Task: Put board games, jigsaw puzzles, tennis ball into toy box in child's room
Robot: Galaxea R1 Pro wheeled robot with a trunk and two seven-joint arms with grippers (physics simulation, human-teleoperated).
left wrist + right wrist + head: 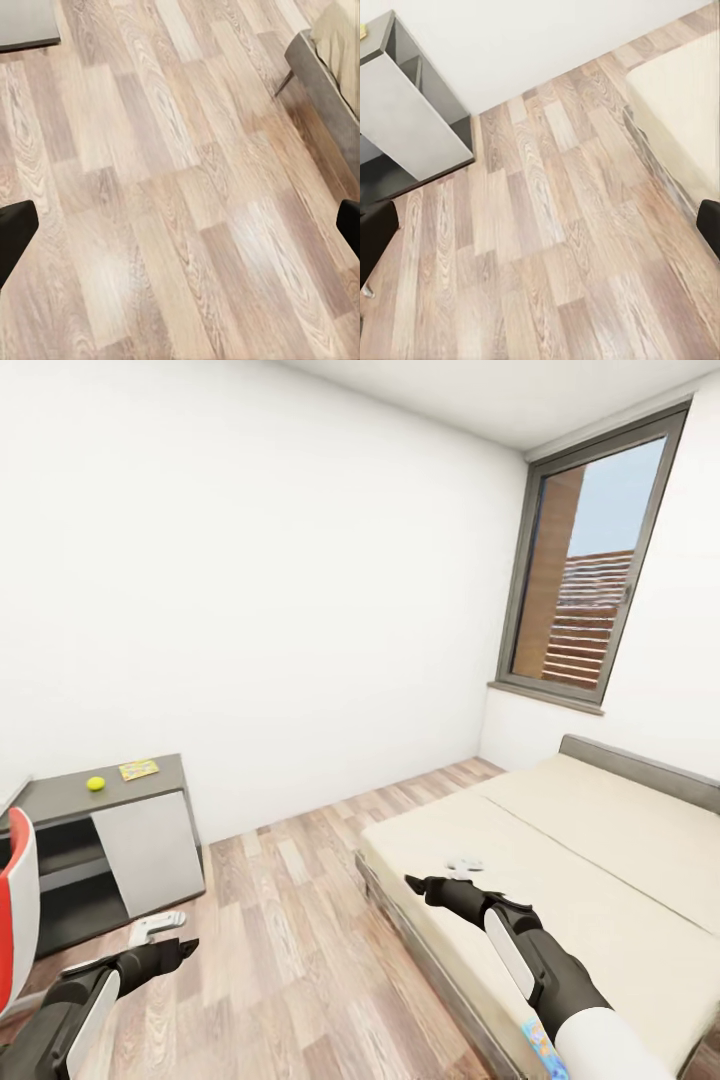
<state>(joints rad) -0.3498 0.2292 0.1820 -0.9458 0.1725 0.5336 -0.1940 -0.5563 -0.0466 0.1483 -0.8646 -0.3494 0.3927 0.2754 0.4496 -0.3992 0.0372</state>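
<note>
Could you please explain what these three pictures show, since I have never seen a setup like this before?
It is a simulated two-armed robot. The large picture comes from its head camera, looking down over the left gripper and right gripper. The other two come from cameras by each gripper, both looking at the wood floor. Both grippers are open and hold nothing. On the dark-grey cabinet lie a tennis ball and a jigsaw puzzle. A blue board game shows at the edge of the bed.

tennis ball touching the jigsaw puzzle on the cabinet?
Apart. Head view shows bare grey cabinet top between the tennis ball and the jigsaw puzzle.
</note>
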